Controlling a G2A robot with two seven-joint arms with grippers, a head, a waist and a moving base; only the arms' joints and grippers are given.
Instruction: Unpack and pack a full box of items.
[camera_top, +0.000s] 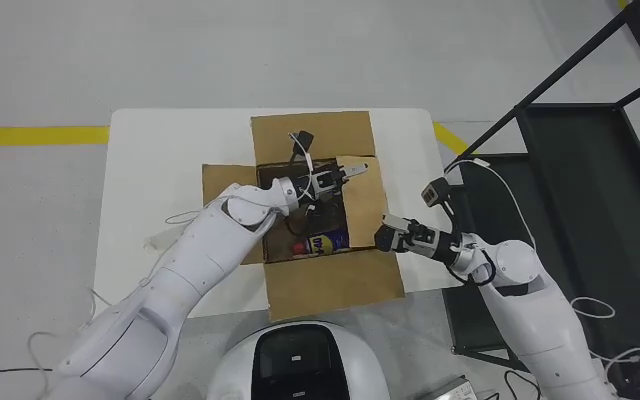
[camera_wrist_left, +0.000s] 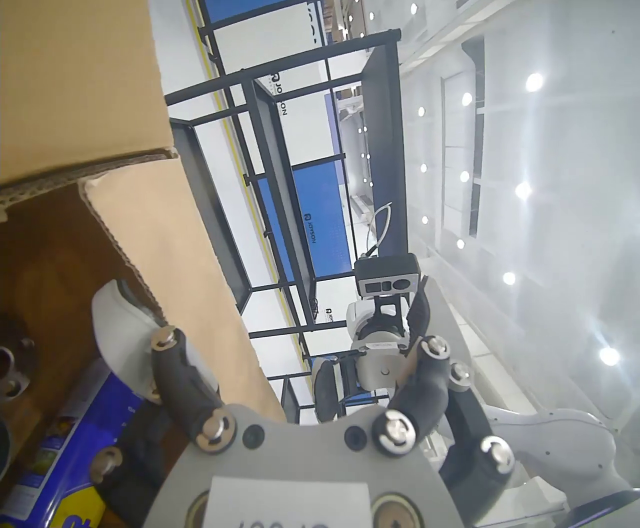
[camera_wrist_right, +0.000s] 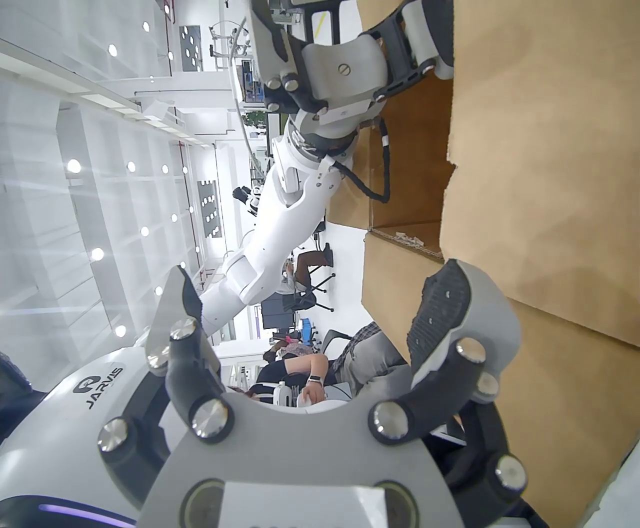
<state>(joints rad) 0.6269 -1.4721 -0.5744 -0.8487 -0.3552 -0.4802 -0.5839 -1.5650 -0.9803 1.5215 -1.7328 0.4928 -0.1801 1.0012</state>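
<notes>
As it gapes, the left claw (camera_top: 343, 176) straddles a box side (camera_wrist_left: 165, 235).

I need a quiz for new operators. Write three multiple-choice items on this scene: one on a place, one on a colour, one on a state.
1. Where is the left gripper?
A. off the table
B. over the open box
C. on bare tabletop

2. What colour is the table?
A. white
B. green
C. black

3. How is the right gripper?
A. shut on a can
B. shut on a flap
C. open

Answers: 1 B, the top view shows it above the box's opening; 2 A, its bare surface is white; 3 C, its fingers stand well apart.
</notes>
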